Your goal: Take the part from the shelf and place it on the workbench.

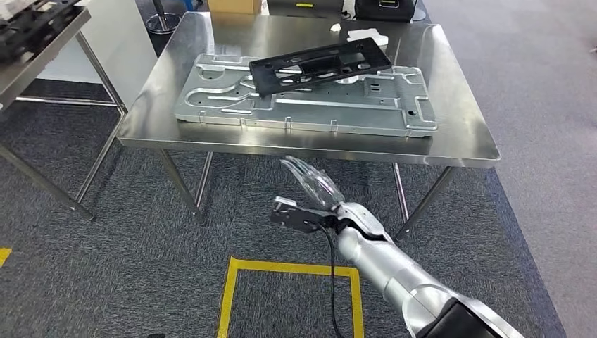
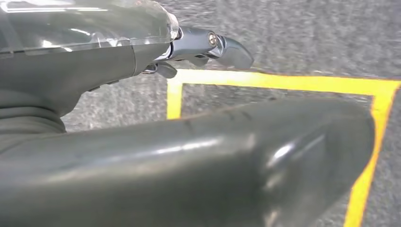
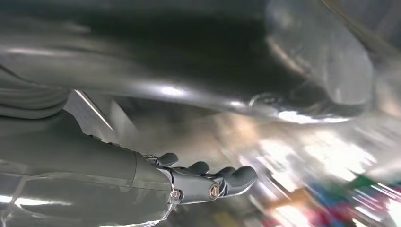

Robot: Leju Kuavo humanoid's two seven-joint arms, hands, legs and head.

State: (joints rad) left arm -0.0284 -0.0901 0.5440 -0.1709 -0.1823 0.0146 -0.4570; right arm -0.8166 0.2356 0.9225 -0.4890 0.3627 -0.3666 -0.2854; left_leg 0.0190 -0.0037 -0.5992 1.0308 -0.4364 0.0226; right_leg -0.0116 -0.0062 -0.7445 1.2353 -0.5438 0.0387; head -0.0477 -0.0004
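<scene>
The black flat part [image 1: 320,65] lies tilted on a large silver metal plate [image 1: 232,105] on the steel workbench [image 1: 457,134]. My right hand [image 1: 310,190] hangs below and in front of the bench's front edge, its fingers stretched out and holding nothing. The right wrist view shows the same right hand [image 3: 94,189] with bare fingers [image 3: 227,177] under a blurred shiny surface. My left hand [image 2: 94,61] hangs over the carpet, its fingers [image 2: 222,47] apart from the thick thumb [image 2: 213,165], with nothing in it.
A second steel shelf table [image 1: 35,49] stands at the far left with dark parts [image 1: 21,24] on it. A yellow tape square [image 1: 281,267] marks the grey carpet in front of the bench. The bench legs [image 1: 179,186] stand close to my right hand.
</scene>
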